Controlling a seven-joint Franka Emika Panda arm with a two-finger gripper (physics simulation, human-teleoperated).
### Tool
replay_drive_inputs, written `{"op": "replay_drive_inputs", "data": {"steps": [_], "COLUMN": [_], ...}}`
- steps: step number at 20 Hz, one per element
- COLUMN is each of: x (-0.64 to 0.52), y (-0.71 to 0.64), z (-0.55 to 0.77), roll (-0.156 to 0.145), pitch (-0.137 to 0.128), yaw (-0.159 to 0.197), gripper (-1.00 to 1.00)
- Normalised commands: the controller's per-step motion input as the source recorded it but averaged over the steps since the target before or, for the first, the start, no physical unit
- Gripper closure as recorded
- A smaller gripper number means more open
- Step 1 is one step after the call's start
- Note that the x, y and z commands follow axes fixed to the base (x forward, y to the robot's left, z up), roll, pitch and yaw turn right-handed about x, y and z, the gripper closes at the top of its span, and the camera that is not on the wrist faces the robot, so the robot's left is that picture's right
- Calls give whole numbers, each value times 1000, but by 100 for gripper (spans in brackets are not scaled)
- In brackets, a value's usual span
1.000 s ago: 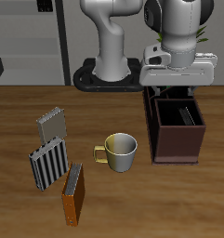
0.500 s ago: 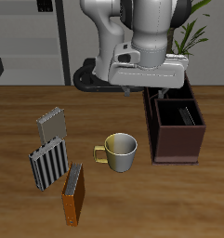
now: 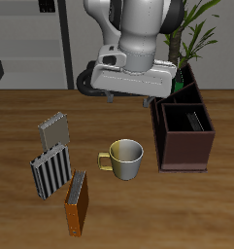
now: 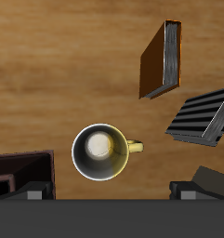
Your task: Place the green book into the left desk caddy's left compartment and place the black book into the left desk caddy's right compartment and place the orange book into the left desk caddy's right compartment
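Swinging away from the left desk caddy (image 3: 185,130), the arm now hangs above the middle of the table, whereas a second ago it stood directly over the caddy's open top; half a second ago it was already partway across; the gripper (image 3: 134,98) carries nothing in either view, and from that I judge a drop-off at the caddy is finished and the arm is heading for the next book. The fingers are spread wide; only dark finger housings show at the edge of the wrist view, with nothing between them.

A dark slim shape stands inside the caddy's right compartment (image 3: 192,123), probably the black book, though it is too small to be sure; the green book stands in the caddy's back compartment.

The orange book (image 3: 77,202) lies on the table near the front edge, well apart from the gripper and beyond the mug (image 3: 124,160) as seen from the caddy; a grey striped book (image 3: 50,171) lies just beside it, farther back, and another grey book (image 3: 54,129) sits behind that; in the wrist view the orange book (image 4: 164,59) appears past the mug (image 4: 101,152), so the hand must travel across the mug and down toward it.
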Motion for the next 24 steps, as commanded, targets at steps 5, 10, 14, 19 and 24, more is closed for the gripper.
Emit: {"op": "replay_drive_inputs", "data": {"steps": [5, 10, 14, 19, 24], "x": [79, 42, 146, 349, 290], "y": [-285, -182, -106, -208, -224], "z": [50, -26, 14, 82, 16], "roll": [32, 51, 47, 7, 4], "pitch": [2, -11, -2, -8, 0], "yaw": [-16, 3, 28, 32, 7], "gripper": [-100, -100, -100, -100, -100]}}
